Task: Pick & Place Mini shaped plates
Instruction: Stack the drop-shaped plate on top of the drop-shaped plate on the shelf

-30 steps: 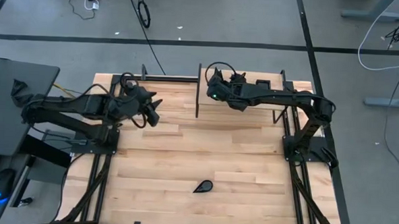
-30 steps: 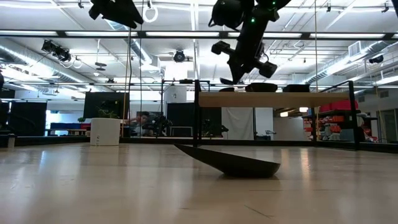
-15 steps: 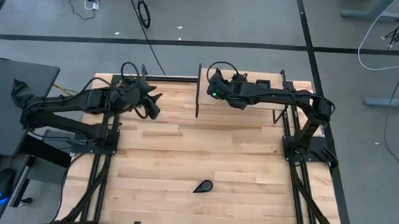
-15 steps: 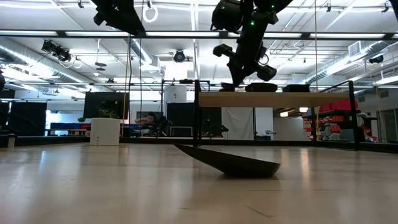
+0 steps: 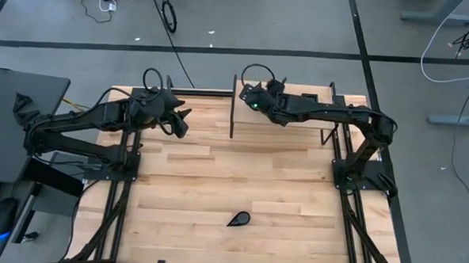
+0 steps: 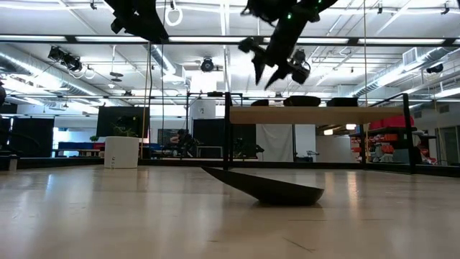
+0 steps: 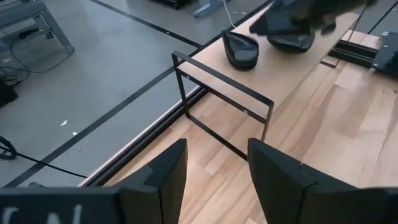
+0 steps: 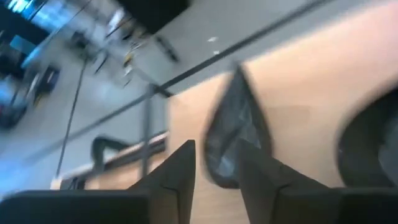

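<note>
One black teardrop mini plate (image 5: 238, 220) lies on the table near its front edge, seen close up in the low view (image 6: 277, 190). A raised wooden shelf (image 6: 345, 114) at the far edge carries several more black plates (image 7: 240, 50). My right gripper (image 6: 266, 78) hangs open just above the shelf's left end. A teardrop plate (image 8: 239, 137) lies on the shelf beyond its fingertips (image 8: 217, 155), apart from them. My left gripper (image 5: 181, 123) is open and empty in the air over the table's far left (image 7: 217, 168).
The shelf stands on a thin black metal frame (image 7: 224, 106) with upright posts (image 5: 233, 108). A small white pot with a green plant (image 6: 122, 151) stands beyond the table's far left. Bare wood stretches across the middle of the table (image 5: 241, 171).
My right gripper has opened and risen off the shelf's left end, leaving a plate lying there. My left gripper has moved a little toward the table's far edge, still open.
</note>
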Available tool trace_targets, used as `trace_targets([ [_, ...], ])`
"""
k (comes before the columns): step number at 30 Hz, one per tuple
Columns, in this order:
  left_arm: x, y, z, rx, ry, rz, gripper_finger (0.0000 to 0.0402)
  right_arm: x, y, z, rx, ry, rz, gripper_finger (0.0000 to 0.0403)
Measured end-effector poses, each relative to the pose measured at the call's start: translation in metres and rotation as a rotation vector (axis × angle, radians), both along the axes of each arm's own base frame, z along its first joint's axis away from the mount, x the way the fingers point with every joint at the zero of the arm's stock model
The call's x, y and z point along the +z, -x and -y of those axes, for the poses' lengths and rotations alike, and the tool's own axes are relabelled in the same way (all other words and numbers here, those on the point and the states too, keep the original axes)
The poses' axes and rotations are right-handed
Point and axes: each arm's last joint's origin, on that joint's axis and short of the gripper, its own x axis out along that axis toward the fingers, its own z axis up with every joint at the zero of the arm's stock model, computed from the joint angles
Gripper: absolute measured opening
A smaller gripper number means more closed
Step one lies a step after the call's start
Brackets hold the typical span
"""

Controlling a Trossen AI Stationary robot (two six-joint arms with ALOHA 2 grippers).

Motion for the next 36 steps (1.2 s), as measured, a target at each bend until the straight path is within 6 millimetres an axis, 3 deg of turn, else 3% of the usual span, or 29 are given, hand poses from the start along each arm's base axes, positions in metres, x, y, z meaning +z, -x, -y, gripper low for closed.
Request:
trace_targets([
  [6, 0.000, 0.000, 0.000, 0.000, 0.000, 0.000, 0.0174, 0.024, 0.008, -0.002, 0.252, 0.048, -0.079, 0.0111],
  [14, 0.001, 0.000, 0.000, 0.000, -0.001, 0.007, 0.0174, 0.026, 0.007, -0.005, 0.451, 0.003, -0.102, 0.0049],
  [18, 0.001, -0.001, 0.000, -0.012, 0.005, 0.019, 0.0174, 0.019, 0.006, -0.001, 0.451, -0.011, -0.138, 0.0006],
  [25, 0.001, -0.002, 0.001, -0.029, 0.019, 0.024, 0.0174, 0.001, 0.017, 0.015, 0.390, -0.113, -0.255, 0.0003],
  [36, 0.001, -0.002, 0.001, -0.028, 0.025, 0.029, 0.0174, -0.001, 0.020, 0.030, 0.375, -0.091, -0.295, 0.0008],
])
